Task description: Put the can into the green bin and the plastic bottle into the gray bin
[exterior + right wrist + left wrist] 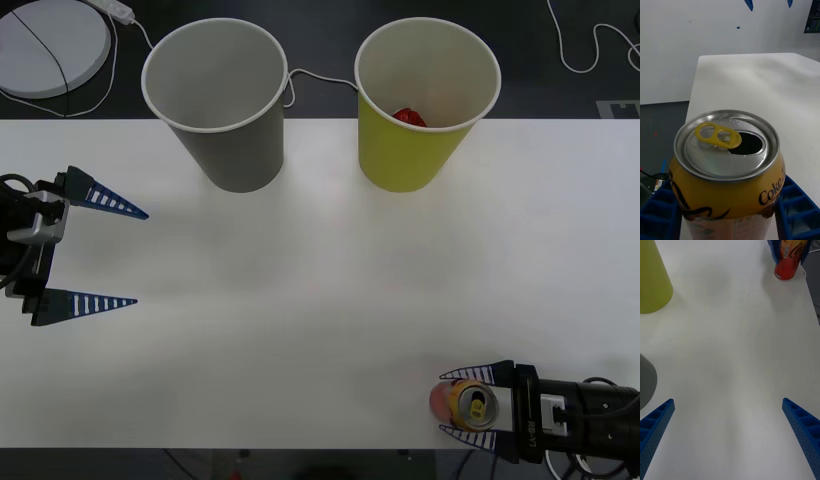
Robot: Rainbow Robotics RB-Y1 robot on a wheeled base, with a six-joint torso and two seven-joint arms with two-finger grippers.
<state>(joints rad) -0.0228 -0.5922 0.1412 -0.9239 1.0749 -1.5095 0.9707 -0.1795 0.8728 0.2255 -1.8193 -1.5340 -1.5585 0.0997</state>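
Front view: the white table (320, 300) carries the gray bin (220, 100) at eleven o'clock and the green bin (425, 100) at one o'clock (something red lies inside it). The left gripper (95, 250) hovers at nine o'clock, fingers spread wide. At five o'clock the right gripper (470, 403) is closing around the upright can (472, 402), standing on the table.

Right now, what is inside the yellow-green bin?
Inside the green bin, something red shows low against the far wall; the near wall covers most of it, so its kind is unclear. The can stands apart, between the right gripper's closing fingers.
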